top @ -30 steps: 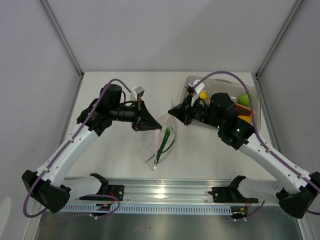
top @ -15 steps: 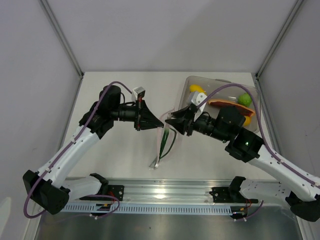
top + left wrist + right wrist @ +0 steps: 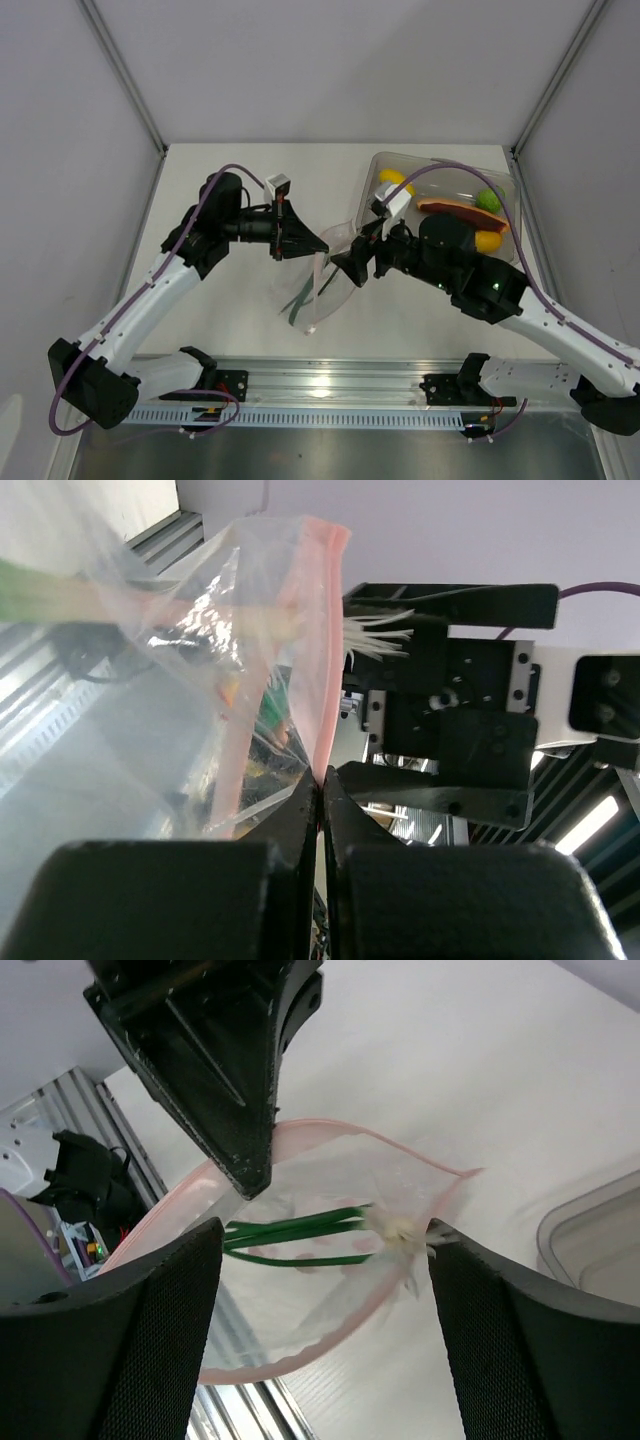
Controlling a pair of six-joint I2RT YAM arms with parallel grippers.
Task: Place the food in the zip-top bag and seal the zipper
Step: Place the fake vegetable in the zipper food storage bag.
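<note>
Top view: at 1 o'clock, one tray (image 3: 440,161) holds two lemons (image 3: 396,178), one lime (image 3: 489,199) and one meat slice (image 3: 455,208).

Left wrist: the left gripper (image 3: 320,785) pinches the zipper (image 3: 318,660) of the single zip-top bag (image 3: 150,680).

Right wrist: the right gripper (image 3: 325,1232) is spread wide at the bag's mouth, with one green vegetable (image 3: 290,1228) inside.

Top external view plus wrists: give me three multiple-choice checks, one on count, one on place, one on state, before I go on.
1. How many food pieces lie in the tray? A two; B six; C four.
2. Where is the green vegetable? A in the tray; B in the zip-top bag; C beside the bag.
3. What is the left gripper doing? A shut on the zipper; B open over the tray; C open beside the bag.
Answers: C, two lemons, a lime and a meat slice; B, its stalks show through the clear plastic; A, its fingertips meet on the pink strip.
</note>
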